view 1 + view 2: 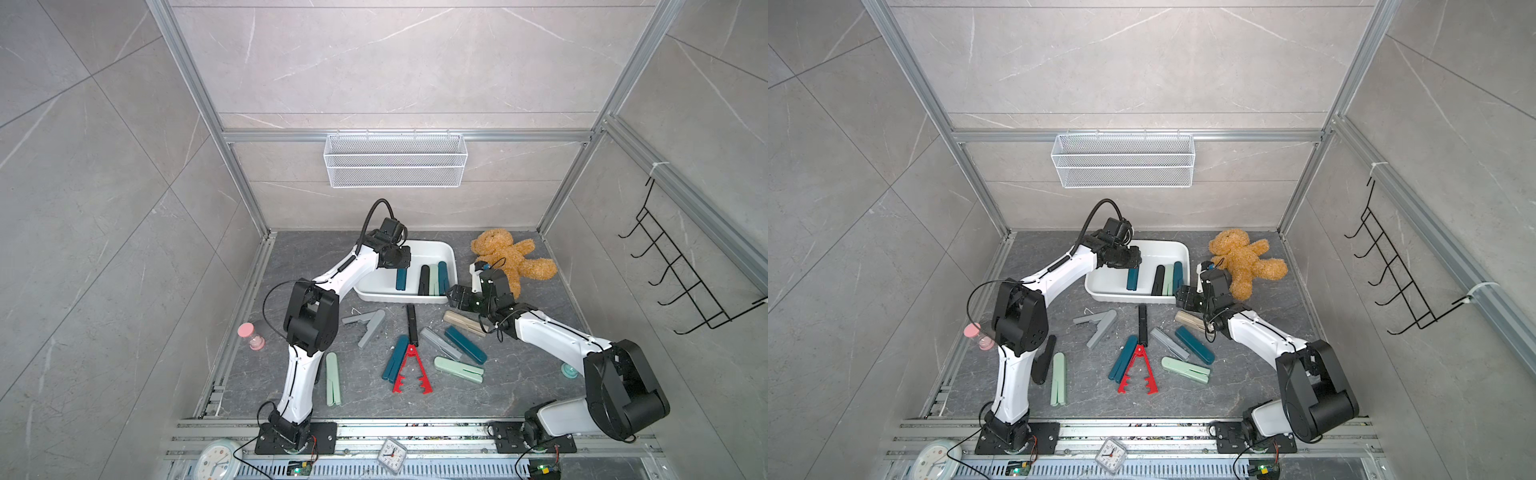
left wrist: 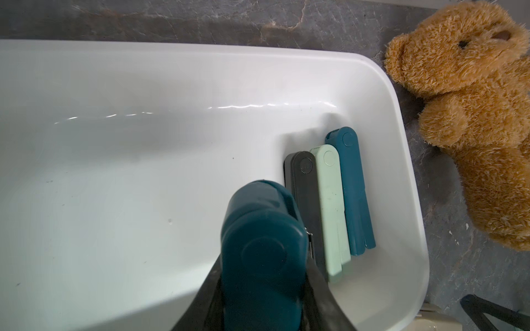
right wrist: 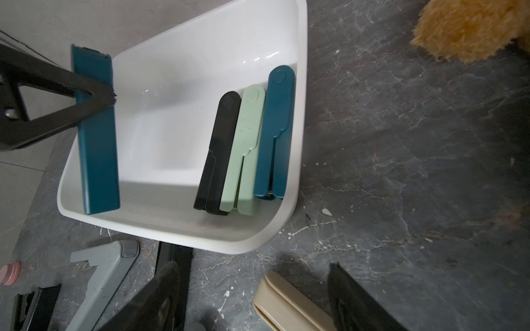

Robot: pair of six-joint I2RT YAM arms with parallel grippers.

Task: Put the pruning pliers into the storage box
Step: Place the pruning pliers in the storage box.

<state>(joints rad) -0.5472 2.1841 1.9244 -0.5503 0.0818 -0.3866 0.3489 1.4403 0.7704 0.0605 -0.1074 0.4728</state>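
Teal pliers [image 1: 401,278], near upright in left end effector [image 1: 402,266], over storage box [image 1: 386,297]

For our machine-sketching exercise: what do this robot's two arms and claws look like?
The left arm and right arm have white shells between bulky black joint housings, with thin black cables along them; a thicker hose loops at the left wrist. The left claw and right claw are black.
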